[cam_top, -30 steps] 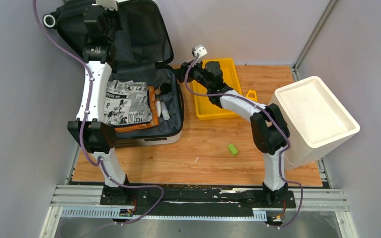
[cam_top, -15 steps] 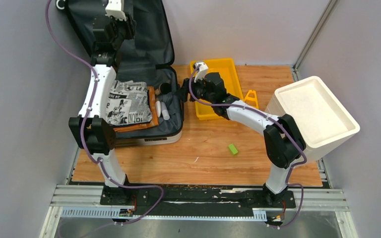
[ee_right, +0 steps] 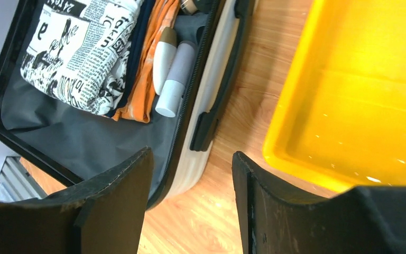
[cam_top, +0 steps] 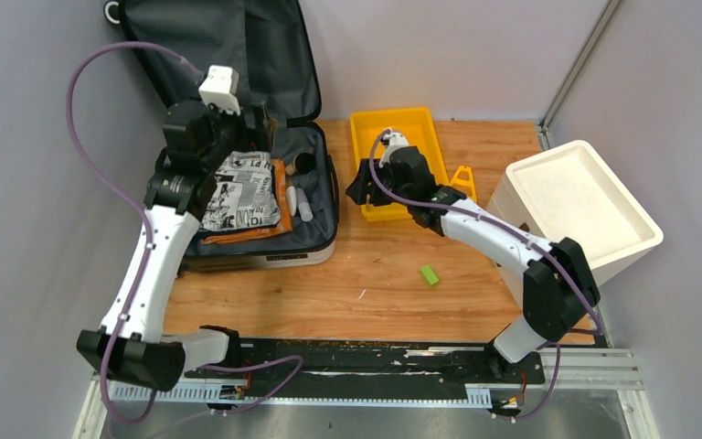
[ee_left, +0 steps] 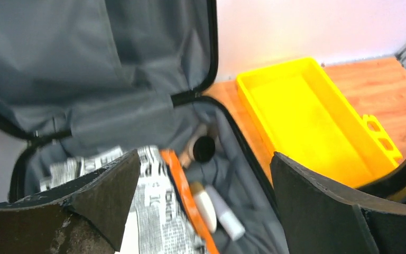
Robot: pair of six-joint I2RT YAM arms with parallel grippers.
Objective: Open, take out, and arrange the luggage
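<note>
Suitcase [cam_top: 219,55]: at 10 o'clock on the table [cam_top: 375,265]. The lid is already raised against the back wall and the lower half lies flat, still packed.
Contents: a newspaper-print cloth [cam_top: 238,187] lies over an orange cloth [ee_right: 147,79]. Two white bottles [cam_top: 300,203] lie along the right wall, at 3 o'clock of the cloths.
Left gripper [ee_left: 203,164]: jaws spread wide and empty, hovering over the far end of the lower half, near the hinge.
Right gripper [ee_right: 191,156]: jaws moderately parted and empty, above the gap between the suitcase's right wall and the yellow tray [cam_top: 393,115] at 12 o'clock.
Handling (judged): the shell looks stiff and smooth, so probably slippery, and the lining is soft. The propped lid could fall shut if knocked.
Grasp points (judged): the black side handle [ee_right: 203,127] suits moving the case. The cloths look light and limp, so pinch a raised fold or edge. The bottles may roll, so close across the body.
Surroundings: a white foam box [cam_top: 585,197] sits at 3 o'clock, and a green scrap [cam_top: 430,274] near the centre.
</note>
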